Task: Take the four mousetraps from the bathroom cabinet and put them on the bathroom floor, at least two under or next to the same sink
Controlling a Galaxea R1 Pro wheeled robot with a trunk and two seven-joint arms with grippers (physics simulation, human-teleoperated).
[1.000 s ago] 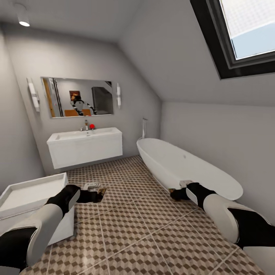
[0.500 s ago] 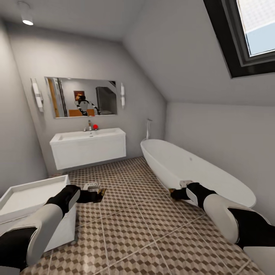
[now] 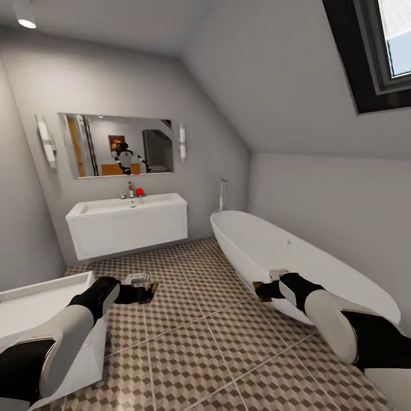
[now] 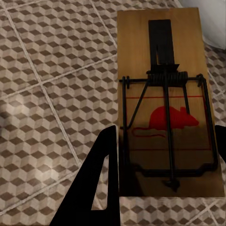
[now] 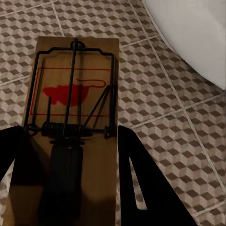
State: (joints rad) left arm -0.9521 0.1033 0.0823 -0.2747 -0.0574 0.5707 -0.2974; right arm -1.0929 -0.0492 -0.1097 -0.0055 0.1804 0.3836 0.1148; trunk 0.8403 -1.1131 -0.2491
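Patterned cube tiles of the bathroom floor (image 3: 188, 342) run ahead of you to the sink (image 3: 127, 224), which sits at about eleven o'clock in the head view, against the far wall under the mirror (image 3: 117, 145), with the bathtub (image 3: 268, 251) stretching along your one-to-two o'clock side. You are carrying two of the mousetraps: the left gripper (image 3: 138, 291) has its fingers (image 4: 96, 183) pressed against the sides of the left mousetrap (image 4: 165, 108), and the right gripper (image 3: 264, 290) pinches the right mousetrap (image 5: 75, 122) the same way, one dark finger on each long edge. Both boards are held flat above the tiles, long axis running straight out along the fingers — so each would land pointing the way its wrist points. What the coming move turns on is bearing: the sink lies well apart from both hands, forward and to the left, and your left arm is the nearer one to it, while the right hand rides just beside the tub. I'd judge you need to close on the vanity and bring the left trap down at its foot first — then swing the right one across toward twelve o'clock so it does not end up beside the tub instead. Other mousetraps cannot be placed from these views.
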